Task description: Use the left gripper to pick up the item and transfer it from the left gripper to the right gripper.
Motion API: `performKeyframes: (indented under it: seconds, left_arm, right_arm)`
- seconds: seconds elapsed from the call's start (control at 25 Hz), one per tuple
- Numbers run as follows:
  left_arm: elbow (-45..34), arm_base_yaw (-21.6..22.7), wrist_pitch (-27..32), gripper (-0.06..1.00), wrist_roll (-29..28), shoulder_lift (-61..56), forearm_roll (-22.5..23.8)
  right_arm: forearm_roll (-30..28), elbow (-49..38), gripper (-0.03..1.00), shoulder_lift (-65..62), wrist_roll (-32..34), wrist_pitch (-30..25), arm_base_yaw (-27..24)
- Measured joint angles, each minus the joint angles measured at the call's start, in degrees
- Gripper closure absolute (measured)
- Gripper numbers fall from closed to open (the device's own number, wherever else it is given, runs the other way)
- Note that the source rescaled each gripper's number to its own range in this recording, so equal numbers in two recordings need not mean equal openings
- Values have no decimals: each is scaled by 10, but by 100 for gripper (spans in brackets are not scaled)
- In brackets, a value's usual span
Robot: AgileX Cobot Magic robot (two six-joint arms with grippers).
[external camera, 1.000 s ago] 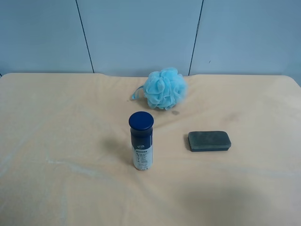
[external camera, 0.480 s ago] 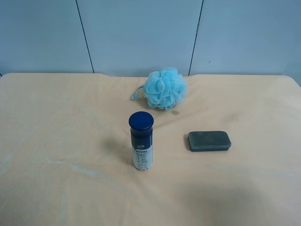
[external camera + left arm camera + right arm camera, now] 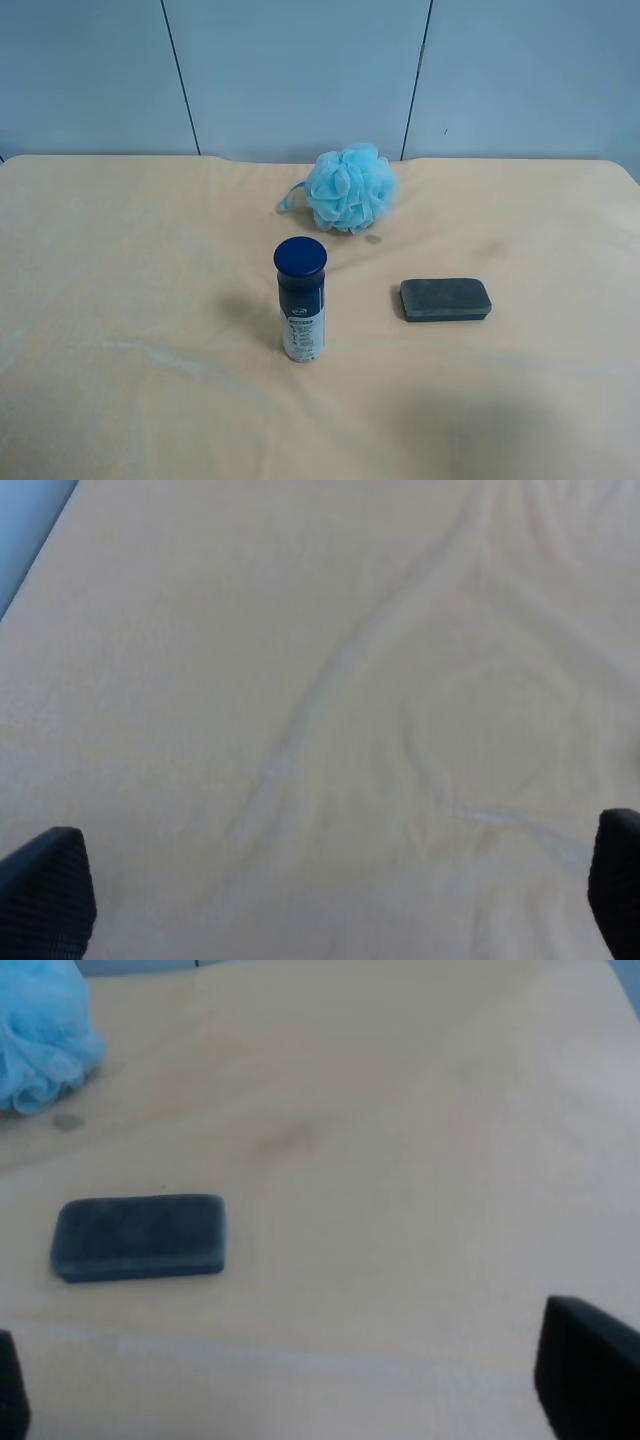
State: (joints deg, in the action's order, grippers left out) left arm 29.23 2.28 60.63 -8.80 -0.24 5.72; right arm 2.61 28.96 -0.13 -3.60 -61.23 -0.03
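Our left gripper (image 3: 330, 900) has its fingers (image 3: 45, 890) wide apart, holding nothing; between and beyond the tips we see only wrinkled cream cloth (image 3: 330, 680).

Our right gripper (image 3: 300, 1400) is likewise spread, one fingertip (image 3: 590, 1380) at each edge of the wrist view, empty. Ahead of the tips and nearer one finger than the other, the item (image 3: 140, 1237) lies flat on the cloth, its long axis running crosswise to the fingers' reach. Beyond it sits the puff (image 3: 40, 1040).

In the high view the item (image 3: 446, 299) lies with its long side across the picture, well apart from the upright bottle (image 3: 300, 298). The bottle's label carries small print we cannot read. The puff (image 3: 349, 187) is farther back on the table (image 3: 120, 250).
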Motion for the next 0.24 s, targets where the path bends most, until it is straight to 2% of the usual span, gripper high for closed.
performKeyframes:
  seconds: [0.24]
  left_arm:
    - [0,0,0,-6,0,0,0]
  right_arm:
    - [0,0,-3,0,1,0,0]
